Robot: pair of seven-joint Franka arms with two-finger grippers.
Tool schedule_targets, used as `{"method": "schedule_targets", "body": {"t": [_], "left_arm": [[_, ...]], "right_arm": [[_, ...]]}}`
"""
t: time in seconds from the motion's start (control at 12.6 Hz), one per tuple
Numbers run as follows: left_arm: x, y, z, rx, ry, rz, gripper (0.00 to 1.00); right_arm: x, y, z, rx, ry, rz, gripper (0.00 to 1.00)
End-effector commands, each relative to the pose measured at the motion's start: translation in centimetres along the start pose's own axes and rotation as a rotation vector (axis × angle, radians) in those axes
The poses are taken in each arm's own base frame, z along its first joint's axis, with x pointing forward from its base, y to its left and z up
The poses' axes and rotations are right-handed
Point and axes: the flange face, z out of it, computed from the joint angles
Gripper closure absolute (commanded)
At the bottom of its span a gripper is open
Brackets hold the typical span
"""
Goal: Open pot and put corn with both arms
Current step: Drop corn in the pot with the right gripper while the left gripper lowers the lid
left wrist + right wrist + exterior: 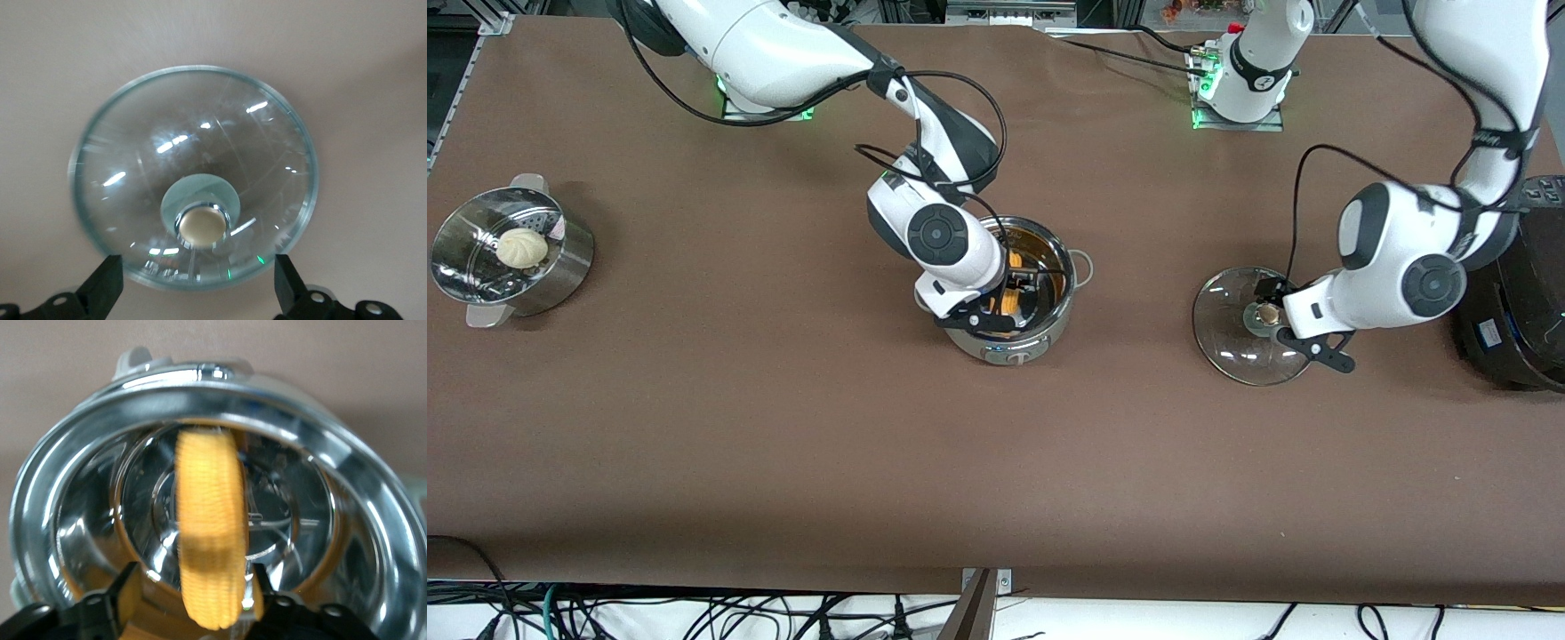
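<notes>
Lid [1240,327] is off, lying on the table [783,444] toward the left arm's end. My left gripper [198,290] sits over it, fingers spread wide of the knob [202,225], holding nothing. Pot [1021,293] is open mid-table. My right gripper [193,600] is inside the rim, fingers opening from the corn [209,527], which drops toward the pot floor, just released. Left to do, I judge: lift out. Rim walls sit close around the gripper; bare table around the pot.
</notes>
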Motion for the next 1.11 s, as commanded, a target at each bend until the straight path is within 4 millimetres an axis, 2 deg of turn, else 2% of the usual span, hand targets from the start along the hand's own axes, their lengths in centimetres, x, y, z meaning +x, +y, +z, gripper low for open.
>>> {"method": "schedule_targets", "body": {"t": [0.0, 0.08, 0.16, 0.24, 0.32, 0.4, 0.48, 0.71, 0.87, 1.03], "left_arm": [[-1.1, 5.9, -12.2, 0.042, -0.041, -0.078, 0.00], [-1.6, 7.5, -15.6, 0.038, -0.068, -0.101, 0.00], [-1.8, 8.8, -19.2, 0.048, -0.036, -0.098, 0.00], [-2.3, 9.2, -22.7, 0.061, 0.012, -0.118, 0.00], [-3.0, 8.1, -25.8, 0.066, 0.070, -0.199, 0.00], [-3.4, 7.6, -27.6, 0.063, 0.115, -0.298, 0.00], [-3.7, 7.5, -28.8, 0.065, 0.138, -0.354, 0.00], [-4.2, 7.5, -29.7, 0.054, 0.165, -0.369, 0.00], [-5.0, 7.5, -30.4, 0.068, 0.177, -0.378, 0.00], [-5.2, 6.8, -30.3, 0.057, 0.178, -0.390, 0.00]], "right_arm": [[-2.1, -0.3, -7.4, -0.057, 0.011, 0.012, 0.00], [-1.7, 1.0, -10.7, -0.090, 0.019, 0.019, 0.00], [0.8, 5.1, -14.5, -0.114, 0.033, 0.056, 0.00], [3.6, 10.5, -20.1, -0.098, 0.067, 0.029, 0.00], [6.8, 16.7, -23.4, -0.089, 0.075, -0.013, 0.00], [8.5, 22.2, -25.8, -0.106, 0.054, -0.024, 0.00], [9.7, 27.0, -26.8, -0.120, 0.005, -0.008, 0.00], [10.4, 36.7, -30.8, -0.170, -0.022, -0.005, 0.00], [8.7, 41.6, -36.6, -0.197, 0.076, -0.016, 0.00], [6.3, 44.9, -38.7, -0.238, 0.123, 0.061, 0.00]]}}
